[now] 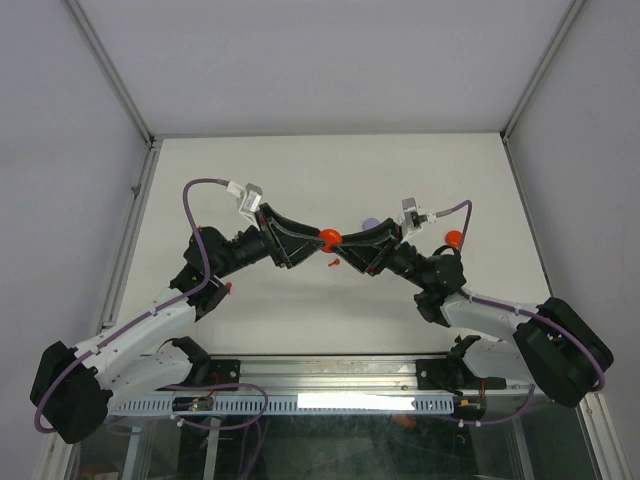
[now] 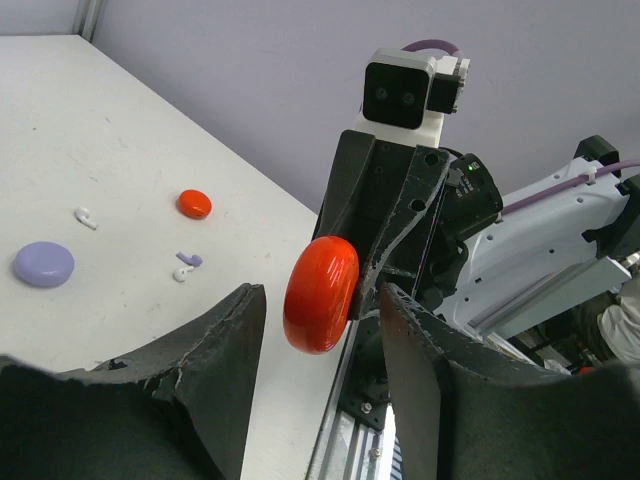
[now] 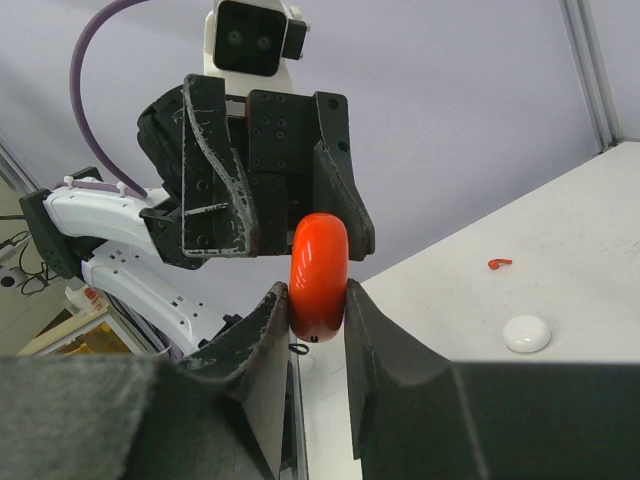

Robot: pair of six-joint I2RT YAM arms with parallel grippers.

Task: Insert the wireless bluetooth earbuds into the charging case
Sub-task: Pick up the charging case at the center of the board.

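A round red case (image 1: 328, 236), closed, is held on edge in mid-air between the two arms. My right gripper (image 3: 316, 298) is shut on the red case (image 3: 318, 272), one finger flat on each face. My left gripper (image 2: 320, 300) is open, its fingers standing apart on either side of the case (image 2: 321, 295) without touching it. On the table, the left wrist view shows a white earbud (image 2: 87, 217), a pale purple earbud (image 2: 190, 259) and another white earbud (image 2: 181, 274). A red earbud (image 3: 499, 263) lies on the table, also seen in the top view (image 1: 333, 263).
A purple puck (image 2: 43, 264) and a second red puck (image 2: 194, 204) lie on the table; the top view shows them too, purple (image 1: 371, 222) and red (image 1: 453, 238). A white puck (image 3: 527, 334) lies near the red earbud. The rail (image 1: 330, 378) runs along the near edge.
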